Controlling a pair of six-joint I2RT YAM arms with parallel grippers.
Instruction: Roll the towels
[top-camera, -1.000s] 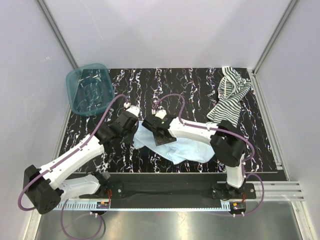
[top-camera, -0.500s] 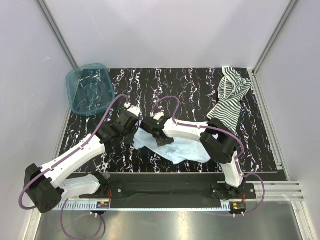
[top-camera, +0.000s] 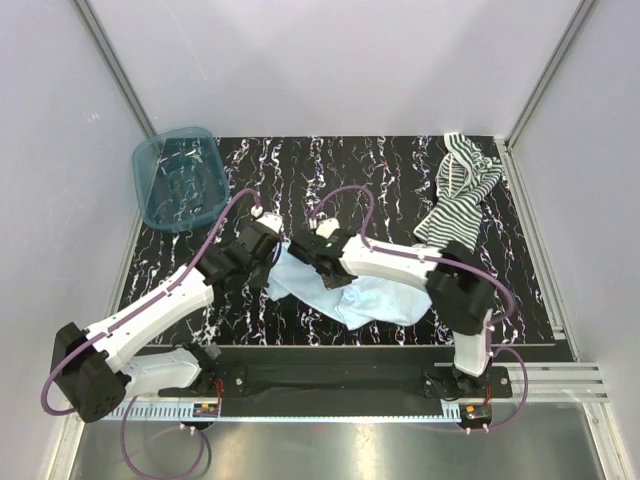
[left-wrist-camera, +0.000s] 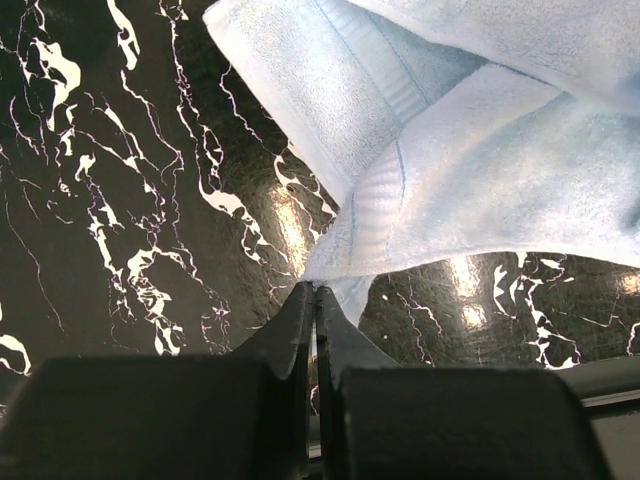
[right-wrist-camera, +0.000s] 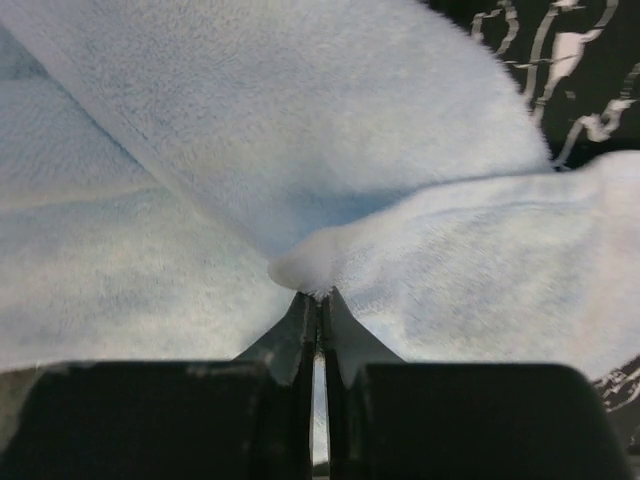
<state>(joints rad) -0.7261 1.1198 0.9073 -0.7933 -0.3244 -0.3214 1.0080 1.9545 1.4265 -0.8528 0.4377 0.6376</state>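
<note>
Right fingers (right-wrist-camera: 293, 338) have snapped shut since a sec ago, now pinching a fold of the blue towel (top-camera: 372, 298), which bunches right at their tips. Left fingers (left-wrist-camera: 290, 330) clenched on that towel's edge, low centre of wrist view. Blue towel lies crumpled mid-frame on bench (top-camera: 380, 165); striped towel (top-camera: 462, 195) heaped upper right, well apart.

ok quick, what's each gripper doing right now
left gripper: shut on the pale blue towel
right gripper: shut on the pale blue towel

A lab test cell: white panel walls (top-camera: 320, 70), aluminium framing (top-camera: 112, 65), marbled table (top-camera: 380, 170).
</note>
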